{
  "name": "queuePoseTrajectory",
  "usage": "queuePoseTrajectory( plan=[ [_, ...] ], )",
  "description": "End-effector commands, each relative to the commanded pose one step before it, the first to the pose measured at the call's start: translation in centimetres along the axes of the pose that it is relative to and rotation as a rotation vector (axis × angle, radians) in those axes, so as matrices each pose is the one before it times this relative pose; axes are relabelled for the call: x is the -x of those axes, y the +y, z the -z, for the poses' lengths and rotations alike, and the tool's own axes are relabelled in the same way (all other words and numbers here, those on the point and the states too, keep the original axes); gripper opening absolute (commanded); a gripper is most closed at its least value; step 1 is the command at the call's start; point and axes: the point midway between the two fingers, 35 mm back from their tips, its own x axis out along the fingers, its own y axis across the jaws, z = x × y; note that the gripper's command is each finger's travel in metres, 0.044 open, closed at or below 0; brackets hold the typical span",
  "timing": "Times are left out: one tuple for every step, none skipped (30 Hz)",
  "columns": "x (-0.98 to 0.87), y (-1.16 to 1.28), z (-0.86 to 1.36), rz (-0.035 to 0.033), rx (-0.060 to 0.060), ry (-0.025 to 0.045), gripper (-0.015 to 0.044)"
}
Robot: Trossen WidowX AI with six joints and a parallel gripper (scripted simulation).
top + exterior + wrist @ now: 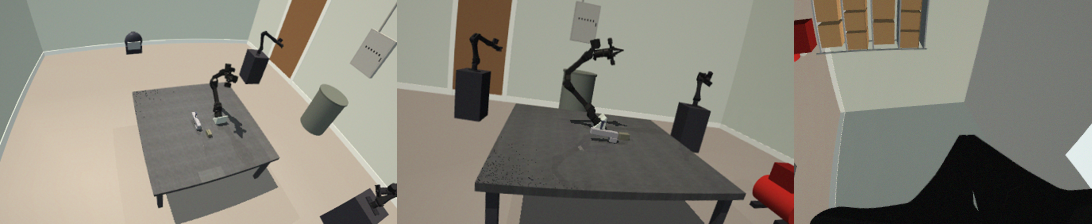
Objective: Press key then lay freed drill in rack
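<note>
My gripper (622, 50) (965, 142) is shut with nothing between its fingers. It is high above the table, well away from the small objects, and points sideways in the exterior view. A long pale piece (197, 122) (605, 133) lies on the table, with a small blue part near one end. An olive-yellow block (209, 133) (624, 136) is close to its other end. A white angled panel (221, 120) stands just in front of the arm's base. Which of these is the drill, the key or the rack is too small to tell. The wrist view shows none of them clearly.
The dark table (167, 159) (635, 171) carries my arm's base. Two other arms stand on dark pedestals (254, 67) (691, 126) off the table. A grey-green bin (323, 110) (577, 93) is on the floor. A red object (774, 195) is beyond the table's right edge.
</note>
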Motion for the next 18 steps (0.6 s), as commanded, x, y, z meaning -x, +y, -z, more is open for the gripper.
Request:
queuePoseTrajectory(
  plan=[
    [-1.840,4.091,3.756,-0.15435,0.0757,0.07215,0.0000],
    [-0.667,1.275,1.020,-0.04827,0.0215,0.01704,0.0000],
    [-0.671,1.295,0.974,-0.04885,0.0206,0.01488,0.0000],
    [-0.675,1.313,0.927,-0.04933,0.0198,0.01267,0.0000],
    [-0.700,1.373,0.908,-0.05135,0.0197,0.01072,0.0000],
    [-0.708,1.395,0.861,-0.05192,0.0190,0.00831,0.0000],
    [-0.711,1.408,0.807,-0.05210,0.0183,0.00580,0.0000],
    [-0.714,1.418,0.753,-0.05215,0.0176,0.00325,0.0000],
    [-0.717,1.426,0.698,-0.05207,0.0169,0.00069,0.0000],
    [-0.719,1.432,0.643,-0.05187,0.0163,-0.00190,0.0000],
    [-0.721,1.435,0.587,-0.05154,0.0157,-0.00449,0.0000],
    [-0.723,1.436,0.532,-0.05108,0.0152,-0.00708,0.0000],
    [-0.724,1.434,0.476,-0.05049,0.0147,-0.00967,0.0000],
    [-0.725,1.430,0.421,-0.04977,0.0143,-0.01224,0.0000],
    [-0.759,1.492,0.383,-0.05125,0.0146,-0.01556,0.0000],
    [-0.774,1.512,0.329,-0.05116,0.0145,-0.01872,0.0000],
    [-0.773,1.498,0.267,-0.04988,0.0141,-0.02154,0.0000],
    [-0.773,1.482,0.206,-0.04845,0.0138,-0.02431,0.0000]
  ],
)
